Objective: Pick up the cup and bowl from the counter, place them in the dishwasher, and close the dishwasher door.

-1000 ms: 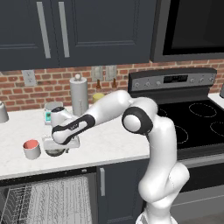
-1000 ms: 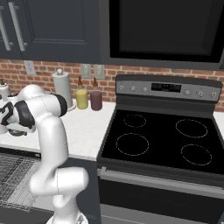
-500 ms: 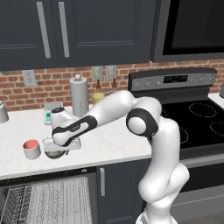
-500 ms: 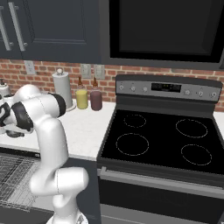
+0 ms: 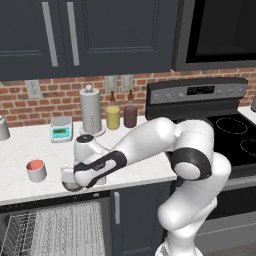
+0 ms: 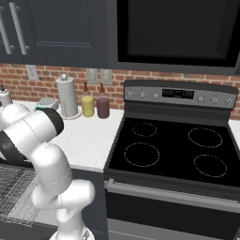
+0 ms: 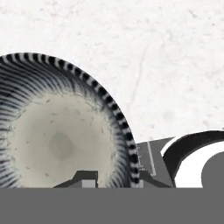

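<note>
Item: small round shallow grey metallic bowl [image 5: 71,180], speckled pale inside with a dark ribbed wall. It is located at the front edge of the white, faintly marbled stone counter [image 5: 30,147], directly above the grey wire rack [image 5: 55,232] of the open dishwasher. In the hand view the bowl [image 7: 57,140] is seen from above, with its rim passing between the two dark finger tips.

Item: two-finger gripper [image 5: 75,176] of the white arm. It is set down on the bowl; the jaws are seen clamped on the bowl's rim, one finger [image 7: 85,179] inside and the other outside.

Item: small short cylindrical cup [image 5: 36,170], white-grey outside, red inside. It is stood upright on the counter, just left of the bowl and apart from it.

Other items along the brick back wall: grey canister [image 5: 91,110], yellow jar [image 5: 113,117], maroon jar [image 5: 130,115], small pale scale with teal display [image 5: 61,128]. A black stovetop [image 6: 173,150] is set to the right of the counter.
</note>
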Robot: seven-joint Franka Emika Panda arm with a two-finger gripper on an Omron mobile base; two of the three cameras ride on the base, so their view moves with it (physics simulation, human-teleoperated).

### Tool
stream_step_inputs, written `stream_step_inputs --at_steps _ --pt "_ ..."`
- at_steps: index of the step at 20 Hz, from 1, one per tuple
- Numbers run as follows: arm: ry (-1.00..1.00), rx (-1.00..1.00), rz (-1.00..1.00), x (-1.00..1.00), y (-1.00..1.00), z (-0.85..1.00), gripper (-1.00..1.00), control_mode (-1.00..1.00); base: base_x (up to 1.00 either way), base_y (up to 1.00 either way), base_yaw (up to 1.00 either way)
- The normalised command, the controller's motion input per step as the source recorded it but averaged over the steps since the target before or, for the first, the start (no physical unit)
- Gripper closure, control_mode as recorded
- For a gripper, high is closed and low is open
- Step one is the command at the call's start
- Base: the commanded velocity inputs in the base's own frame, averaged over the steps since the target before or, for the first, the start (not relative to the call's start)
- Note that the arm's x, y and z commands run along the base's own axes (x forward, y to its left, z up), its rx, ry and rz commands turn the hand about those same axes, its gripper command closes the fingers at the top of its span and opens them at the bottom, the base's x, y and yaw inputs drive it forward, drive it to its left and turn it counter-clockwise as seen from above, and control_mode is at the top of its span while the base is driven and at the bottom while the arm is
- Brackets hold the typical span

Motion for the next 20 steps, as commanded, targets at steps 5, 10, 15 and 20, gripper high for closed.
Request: stream_step_inputs --at_steps 5,10,15,20 --pt "-0.03 0.06 -0.05 -0.42 -0.22 0.00 1.00 -1.00 0.00 0.00 0.00" --pt "0.00 0.06 -0.01 -0.45 -0.15 0.00 1.00 -1.00 0.00 0.00 0.00" --pt "0.00 0.01 0.00 -0.56 0.00 -0.01 1.00 -1.00 0.00 0.00 0.00" --pt "-0.02 0.00 0.02 -0.71 0.05 0.00 1.00 -1.00 0.00 0.00 0.00"
